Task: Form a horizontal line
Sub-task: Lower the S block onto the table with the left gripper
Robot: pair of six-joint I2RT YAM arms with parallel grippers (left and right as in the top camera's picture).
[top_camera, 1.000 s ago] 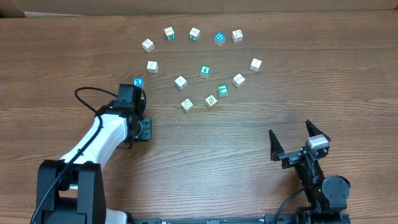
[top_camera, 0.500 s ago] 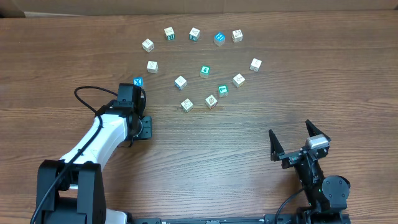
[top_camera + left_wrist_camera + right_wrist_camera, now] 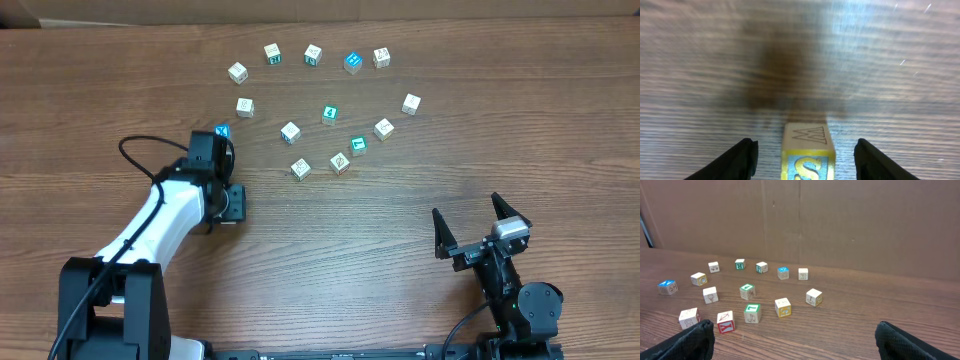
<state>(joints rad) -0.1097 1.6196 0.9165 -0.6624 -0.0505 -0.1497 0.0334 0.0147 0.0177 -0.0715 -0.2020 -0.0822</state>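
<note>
From where I stand, the left end effector (image 3: pixel 809 159) is down close to the bench (image 3: pixel 330 260) with its fingers apart. A yellow cube (image 3: pixel 222 131) stands between them with a gap on either side (nothing is pinched). To its right, the four cubes meant for the row lie in a slant climbing away to the right. The pale yellow cube (image 3: pixel 300 169) is nearest the front, then comes the first white cube (image 3: pixel 340 162). The green L cube (image 3: pixel 358 145) is just beyond it, and the second white cube (image 3: pixel 384 127) is farthest back. They sit apart from one another, not level. The right end effector (image 3: pixel 466 207) hangs near the front right corner, fingers spread wide and holding nothing, well apart from the cubes.
</note>
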